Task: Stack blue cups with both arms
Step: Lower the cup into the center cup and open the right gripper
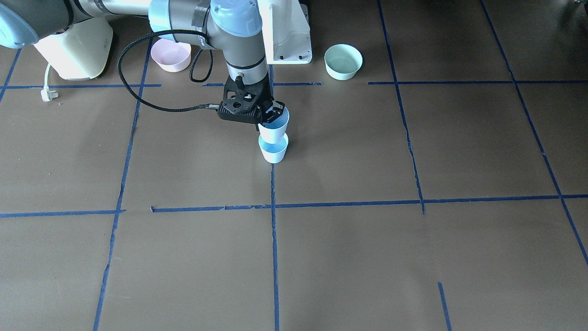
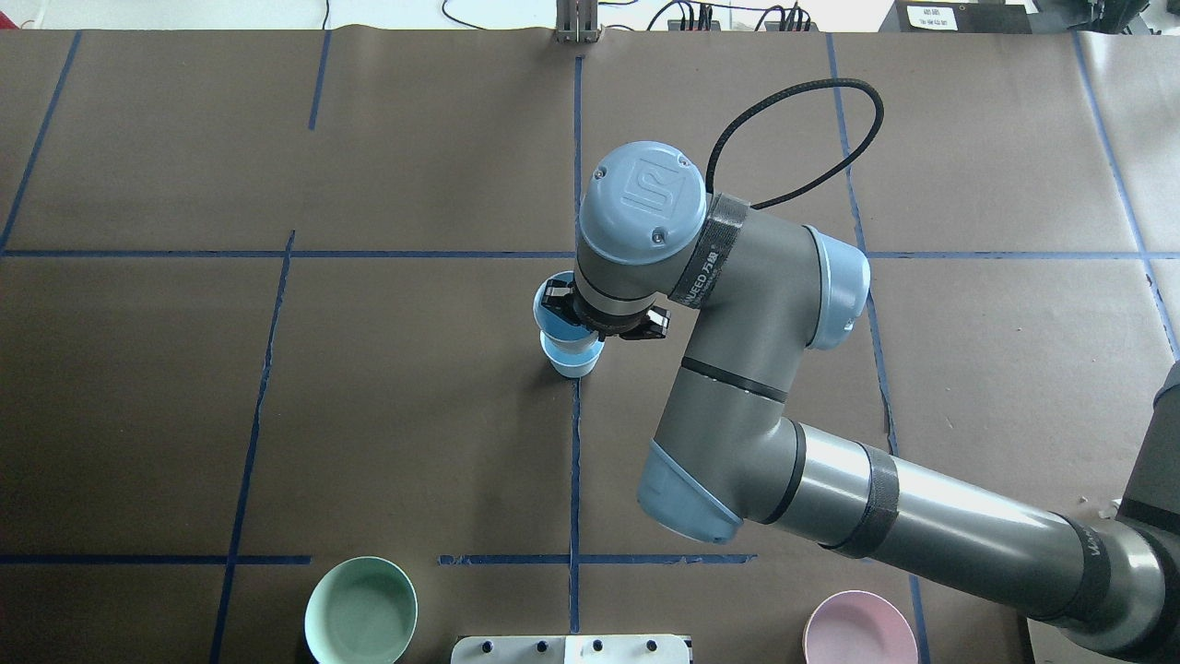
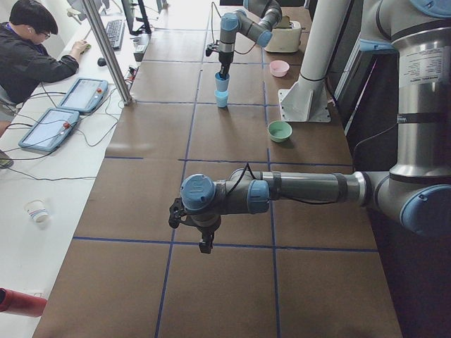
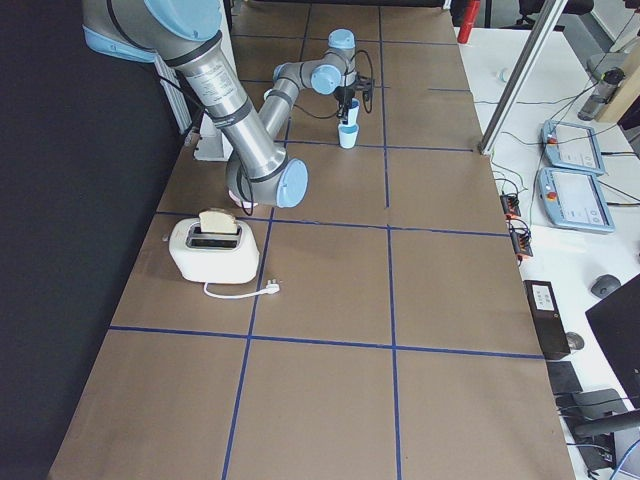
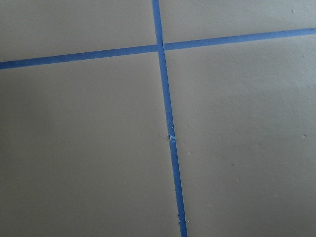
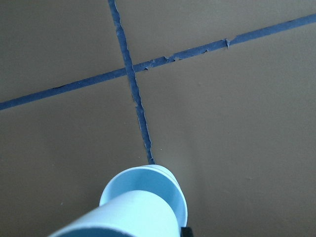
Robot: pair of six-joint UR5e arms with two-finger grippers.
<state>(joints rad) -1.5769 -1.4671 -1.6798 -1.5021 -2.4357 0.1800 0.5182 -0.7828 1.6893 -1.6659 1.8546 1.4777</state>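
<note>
At upper centre of the front view, the right gripper (image 1: pixel 272 114) pinched the upper blue cup (image 1: pixel 275 129) by its rim over the lower blue cup (image 1: pixel 274 152); both seemed light, slick and thin-walled, best gripped at the rim; whether the left gripper (image 3: pixel 204 244) was open could not be told

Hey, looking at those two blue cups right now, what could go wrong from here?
1. The right hand seems to pinch the upper cup by one side of its rim, so the cup may hang tilted and catch the rim of the lower cup instead of nesting.
2. Nothing steadies the lower cup. The left hand is far along the table, so an off-centre push could tip or slide it.
</note>
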